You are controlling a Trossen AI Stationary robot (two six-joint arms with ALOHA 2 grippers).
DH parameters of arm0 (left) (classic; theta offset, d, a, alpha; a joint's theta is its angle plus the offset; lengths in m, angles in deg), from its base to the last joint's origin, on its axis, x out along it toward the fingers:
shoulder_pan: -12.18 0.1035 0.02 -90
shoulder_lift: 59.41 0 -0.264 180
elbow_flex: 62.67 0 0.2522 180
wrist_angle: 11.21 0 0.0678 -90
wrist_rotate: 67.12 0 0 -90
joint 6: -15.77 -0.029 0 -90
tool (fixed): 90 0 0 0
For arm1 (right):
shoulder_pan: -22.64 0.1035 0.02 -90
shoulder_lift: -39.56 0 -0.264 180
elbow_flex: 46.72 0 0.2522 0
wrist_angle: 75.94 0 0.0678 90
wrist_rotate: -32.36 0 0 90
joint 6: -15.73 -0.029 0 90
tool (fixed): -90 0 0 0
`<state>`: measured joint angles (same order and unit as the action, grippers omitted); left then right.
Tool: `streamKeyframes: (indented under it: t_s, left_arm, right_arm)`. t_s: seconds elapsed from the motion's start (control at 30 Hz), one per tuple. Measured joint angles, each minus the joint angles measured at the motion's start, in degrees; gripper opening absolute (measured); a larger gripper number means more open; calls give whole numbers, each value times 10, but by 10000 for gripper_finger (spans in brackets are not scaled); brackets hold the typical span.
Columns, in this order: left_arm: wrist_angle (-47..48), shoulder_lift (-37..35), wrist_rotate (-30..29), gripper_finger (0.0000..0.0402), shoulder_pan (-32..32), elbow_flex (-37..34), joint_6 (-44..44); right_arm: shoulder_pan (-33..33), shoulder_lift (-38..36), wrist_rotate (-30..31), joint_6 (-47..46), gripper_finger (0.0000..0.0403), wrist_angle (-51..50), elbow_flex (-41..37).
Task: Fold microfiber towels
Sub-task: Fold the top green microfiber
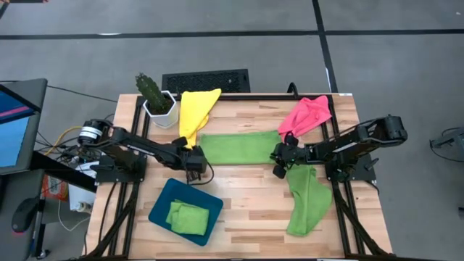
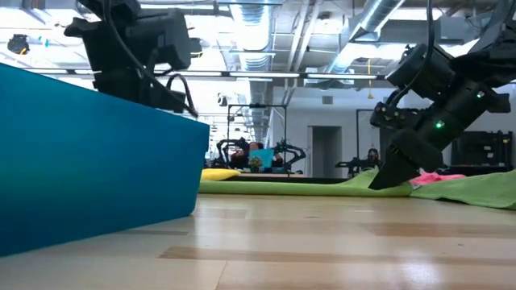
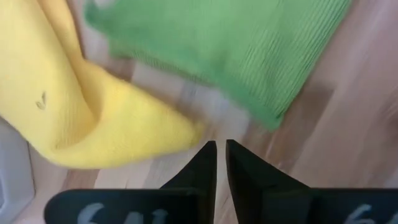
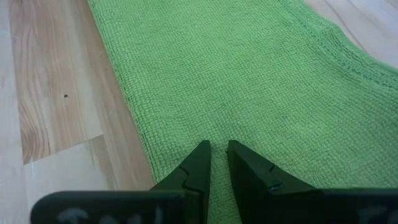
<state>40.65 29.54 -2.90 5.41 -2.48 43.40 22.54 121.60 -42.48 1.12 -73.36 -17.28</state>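
Over the wooden tabletop (image 1: 246,196) we go, and both arms are in the middle of things. The left tool (image 1: 196,164) sits just off the left end of the green towel (image 1: 239,147) that lies flat across the centre; in its wrist view the two dark fingers (image 3: 202,168) stand nearly together with only a thin slit between them, pointing at bare wood beside that green towel's corner and the tip of the yellow towel (image 1: 196,111) — nothing caught between them. The yellow towel trails from the back edge of the tabletop toward that tool, bunched and twisted, next to a potted cactus (image 1: 152,93) in a white pot. The right tool (image 1: 281,156) is down at the green towel's right end; its wrist view shows the fingers (image 4: 198,163) close together, pressed onto green cloth, though whether they have hold of a fold of it I cannot tell. A pink towel (image 1: 306,116) lies crumpled at the back right, and another green towel (image 1: 308,203) sprawls toward the front right edge under the right arm. Front left — a dark teal tray (image 1: 161,206) holding a folded green towel (image 1: 188,217). From the low view the tray's wall fills the near side, with the right tool's tip meeting the cloth farther back.
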Motion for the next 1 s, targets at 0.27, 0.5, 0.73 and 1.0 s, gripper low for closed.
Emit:
streamKeyframes:
  t_s: [0.27, 0.5, 0.73, 1.0]
  left_arm:
    - [-161, -5, -98, 8, -54, 0, -93]
    - [-199, 87, -37, 0, -21, -11, -101]
    - [-114, 63, -14, 0, -45, -10, -7]
    - [27, -12, -59, 0, -67, -11, 61]
  right_arm:
    - [0, 0, 0, 0, 81, 0, 0]
    - [1, 0, 0, -1, 81, 0, 0]
    - [0, 0, 0, -4, 81, -3, 0]
    - [0, 0, 0, -4, 81, -4, 0]
